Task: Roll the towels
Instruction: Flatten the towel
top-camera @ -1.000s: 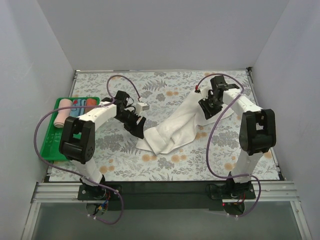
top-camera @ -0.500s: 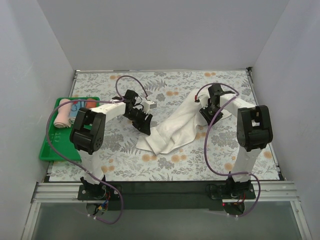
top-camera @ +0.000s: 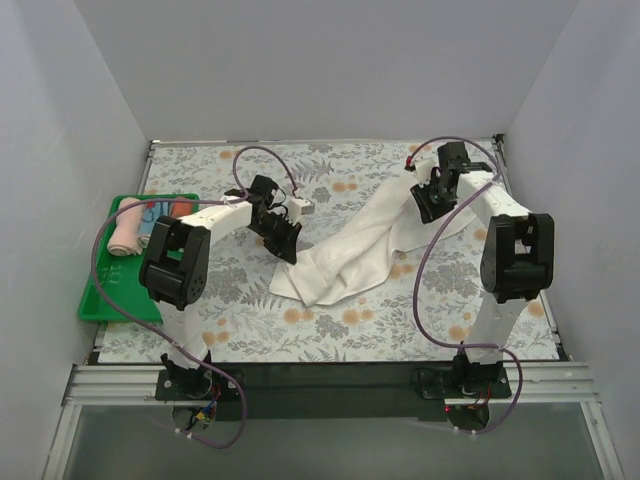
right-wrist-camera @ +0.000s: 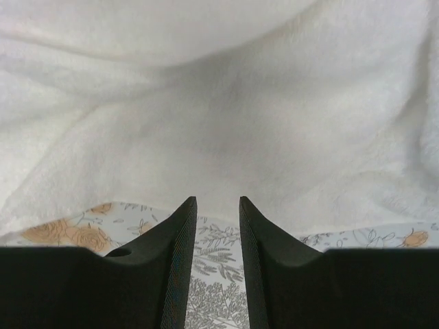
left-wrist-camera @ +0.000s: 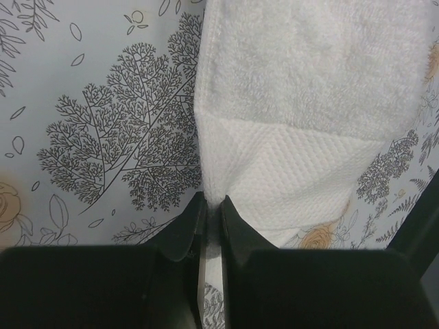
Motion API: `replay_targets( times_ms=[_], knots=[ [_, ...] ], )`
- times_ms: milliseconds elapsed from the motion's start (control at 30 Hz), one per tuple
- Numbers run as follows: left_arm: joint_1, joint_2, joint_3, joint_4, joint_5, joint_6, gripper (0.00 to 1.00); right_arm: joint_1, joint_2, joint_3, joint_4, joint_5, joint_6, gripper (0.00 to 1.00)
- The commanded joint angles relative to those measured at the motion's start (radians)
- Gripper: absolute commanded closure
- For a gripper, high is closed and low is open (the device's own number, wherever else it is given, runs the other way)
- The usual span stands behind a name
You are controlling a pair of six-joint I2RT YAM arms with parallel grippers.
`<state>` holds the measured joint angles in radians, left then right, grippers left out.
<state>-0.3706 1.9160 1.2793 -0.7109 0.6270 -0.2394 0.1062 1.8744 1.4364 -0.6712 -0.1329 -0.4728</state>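
Observation:
The long cream-white towel (top-camera: 350,250) lies loosely bunched in a diagonal across the floral table. My left gripper (top-camera: 288,252) is at the towel's near left end. The left wrist view shows this gripper (left-wrist-camera: 212,203) shut on a corner of the cream towel (left-wrist-camera: 309,89), where its woven border band lies flat. My right gripper (top-camera: 425,210) is at the towel's far right end. There the right gripper (right-wrist-camera: 217,202) stands slightly open, tips at the edge of the cream towel (right-wrist-camera: 219,116), with only table between them. A salmon-pink towel (top-camera: 124,228) lies rolled in the tray.
A green plastic tray (top-camera: 98,298) sits at the table's left edge and holds other rolled cloths beside the pink one. White walls close in the table on three sides. Purple cables loop above both arms.
My left gripper moved right to the towel's near corner and shut on it. My right gripper drew back a little toward the far right, its jaws barely changed.

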Motion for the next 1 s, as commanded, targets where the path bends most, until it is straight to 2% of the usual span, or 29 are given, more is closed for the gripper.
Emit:
replay_targets(
  times_ms=[0, 200, 433, 533, 567, 633, 700, 900, 967],
  knots=[
    [-0.001, -0.083, 0.052, -0.048, -0.036, 0.032, 1.0, 0.01, 0.086, 0.064, 0.013, -0.07, 0.045, 0.67],
    [0.05, -0.083, 0.133, -0.094, -0.095, 0.04, 1.0, 0.033, 0.147, -0.01, 0.009, 0.039, 0.011, 0.69],
    [0.16, -0.02, 0.274, -0.143, -0.139, 0.083, 0.98, 0.035, 0.034, -0.234, 0.012, 0.121, -0.119, 0.71],
    [0.199, 0.043, 0.356, -0.154, -0.133, 0.094, 1.0, 0.033, -0.017, -0.316, 0.021, 0.171, -0.191, 0.72],
    [0.203, 0.06, 0.374, -0.153, -0.141, 0.094, 0.99, 0.033, -0.029, -0.35, 0.025, 0.18, -0.222, 0.73],
    [0.216, 0.102, 0.426, -0.168, -0.124, 0.101, 0.91, 0.033, -0.049, -0.373, 0.03, 0.205, -0.245, 0.73],
    [0.216, 0.124, 0.446, -0.18, -0.11, 0.104, 0.87, 0.033, -0.06, -0.395, 0.035, 0.216, -0.268, 0.74],
    [0.217, 0.115, 0.42, -0.174, -0.099, 0.114, 0.88, 0.009, -0.09, -0.453, 0.047, 0.269, -0.346, 0.76],
    [0.219, 0.106, 0.399, -0.168, -0.102, 0.12, 0.84, -0.003, -0.103, -0.475, 0.056, 0.288, -0.397, 0.76]
  ],
)
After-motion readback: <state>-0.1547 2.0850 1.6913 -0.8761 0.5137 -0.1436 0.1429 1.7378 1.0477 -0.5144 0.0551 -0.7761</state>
